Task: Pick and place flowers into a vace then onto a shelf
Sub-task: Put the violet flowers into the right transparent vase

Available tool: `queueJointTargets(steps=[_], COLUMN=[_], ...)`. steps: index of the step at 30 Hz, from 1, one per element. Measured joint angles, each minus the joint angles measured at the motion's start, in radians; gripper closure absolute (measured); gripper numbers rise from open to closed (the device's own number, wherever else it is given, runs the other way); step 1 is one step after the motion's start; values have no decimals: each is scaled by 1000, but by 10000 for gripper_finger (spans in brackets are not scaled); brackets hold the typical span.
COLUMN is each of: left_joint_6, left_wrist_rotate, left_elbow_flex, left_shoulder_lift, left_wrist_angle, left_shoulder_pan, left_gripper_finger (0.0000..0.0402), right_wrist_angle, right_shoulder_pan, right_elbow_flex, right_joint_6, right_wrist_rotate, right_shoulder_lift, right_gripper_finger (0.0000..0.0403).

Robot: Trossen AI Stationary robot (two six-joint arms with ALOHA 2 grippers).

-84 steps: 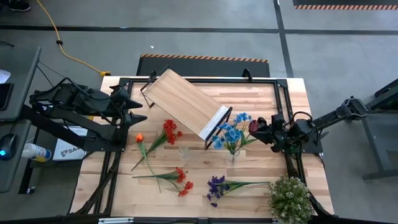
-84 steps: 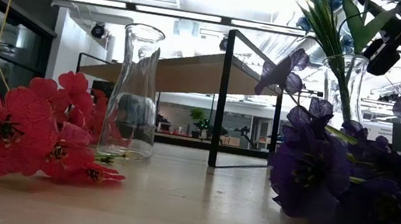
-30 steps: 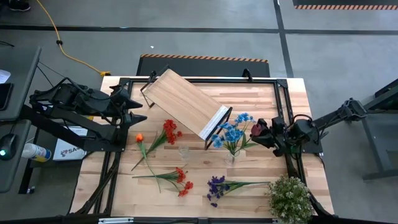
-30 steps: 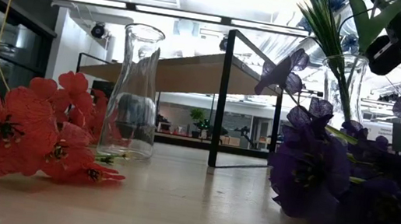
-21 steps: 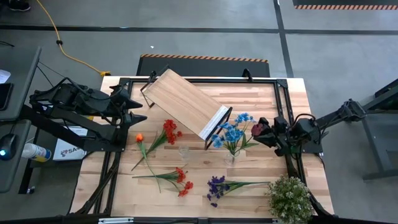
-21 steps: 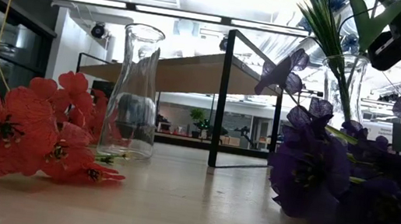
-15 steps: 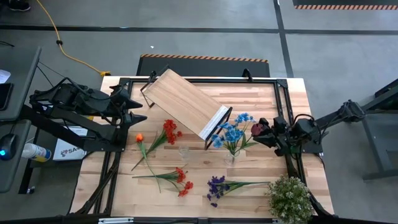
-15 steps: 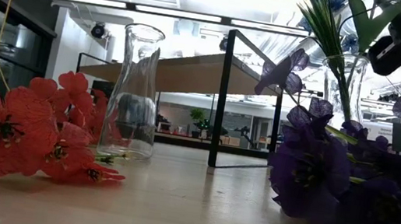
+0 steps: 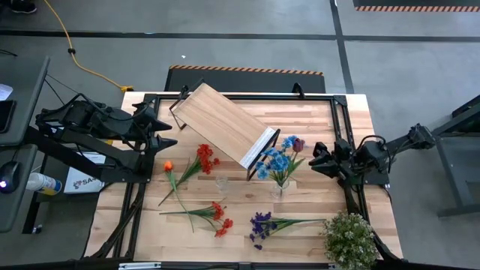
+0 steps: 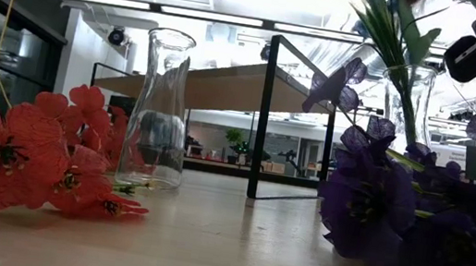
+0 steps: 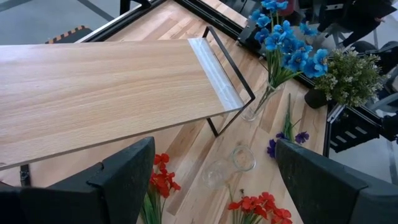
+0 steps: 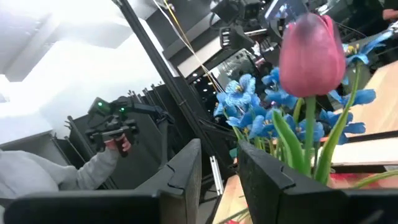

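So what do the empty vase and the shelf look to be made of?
The empty vase looks like clear glass: the room shows through it and it glints. The shelf looks like a pale, matte wooden board with visible grain, on thin black end frames, probably metal.

One camera looks straight down on the whole table, one skims its top; both show the shelf

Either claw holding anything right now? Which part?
Nothing seen held. Right claw sits beside the dark red tulip, gap empty; left claw open near the light wooden shelf.
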Motion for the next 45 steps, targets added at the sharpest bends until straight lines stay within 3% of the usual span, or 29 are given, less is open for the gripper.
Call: queueJointTargets(steps=[17, 23, 27, 34, 40, 45], left_joint_6=[0, 0, 0, 0, -1, -1], left_wrist_rotate=[5, 2, 1, 0, 1, 1], left_elbow_flex=[0, 0, 0, 0, 0, 0], left_shoulder_lift=[0, 0, 0, 0, 0, 0], left_wrist_angle=[0, 0, 0, 0, 0, 0], left_shoulder_pan=[0, 0, 0, 0, 0, 0], left_gripper_finger=[34, 34, 34, 34, 34, 34], right_wrist_angle=[147, 83, -99, -636, -1125, -1411], right_shoulder_pan=[0, 2, 31, 117, 169, 212], right_elbow_flex=[23, 189, 389, 801, 1108, 1281], right_joint_6=[-52, -124, -199, -225, -43, 166], right_wrist_rotate=[-15, -151, -203, -186, -110, -109], right_shoulder_lift=[-22, 70, 196, 460, 655, 770], right_gripper_finger=[309, 309, 309, 309, 308, 308])
